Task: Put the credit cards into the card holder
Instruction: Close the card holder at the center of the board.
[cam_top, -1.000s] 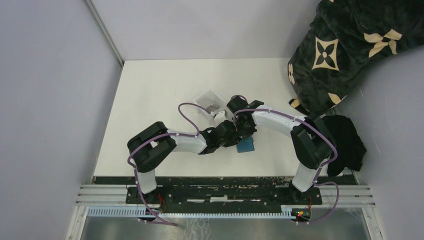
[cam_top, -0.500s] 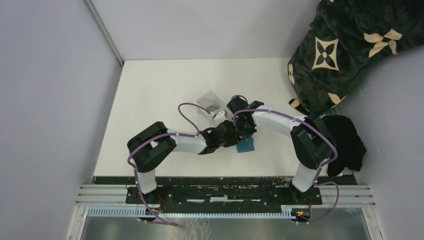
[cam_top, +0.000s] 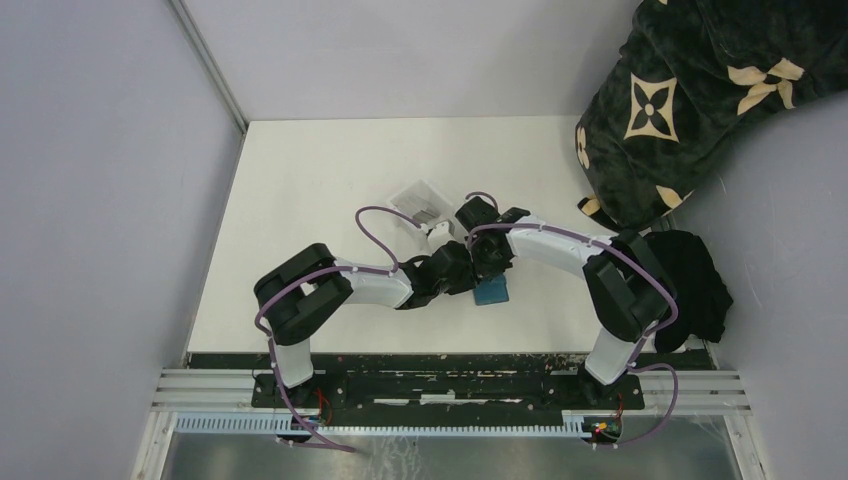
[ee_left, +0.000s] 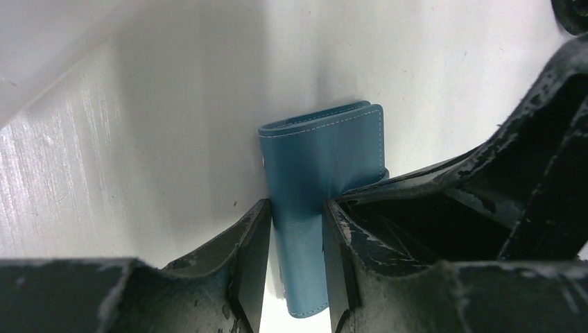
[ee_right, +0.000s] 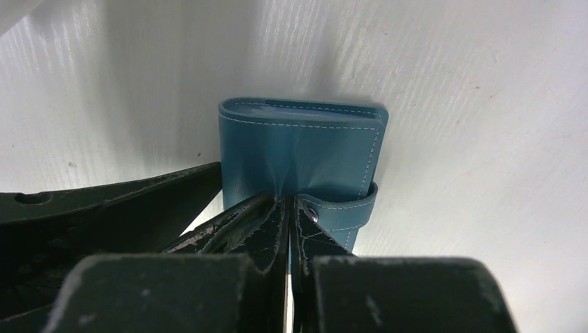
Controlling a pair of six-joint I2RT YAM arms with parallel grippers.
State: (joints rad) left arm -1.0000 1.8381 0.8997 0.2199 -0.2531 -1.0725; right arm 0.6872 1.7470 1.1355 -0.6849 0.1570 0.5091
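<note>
Teal card holder (cam_top: 491, 292): folded, on the white table (cam_top: 300, 200), close in front of both my wrists, nearer the arm bases than anything else on the tabletop.
Card holder, edges: pale stitching runs along the border; in the right wrist view the fold is along the left side.
Snap tab (ee_right: 351, 206): wraps round the card holder's right edge in the right wrist view; a small metal stud shows just beside my fingertips there.
My left pincer (ee_left: 296, 260): part spread, with the card holder between the two fingers (ee_left: 253, 250) and touching both pads. I am gripping it by its sides.
My right pincer (ee_right: 288, 208): fingers pressed together, tips down on the card holder's top cover. The leather puckers in creases running to the tips, so a thin fold of cover is pinched.
Both pincers, overhead: left (cam_top: 462, 272) at the card holder's left, right (cam_top: 490, 262) at its far edge, the two nearly touching.
Clear tray (cam_top: 408, 192): beyond the card holder and to its left, well apart; something greyish inside, too small to name.
Dark patterned blanket (cam_top: 690, 90): far beyond the card holder, to its right.
Black cloth (cam_top: 690, 280): to the card holder's right, off the table edge.
</note>
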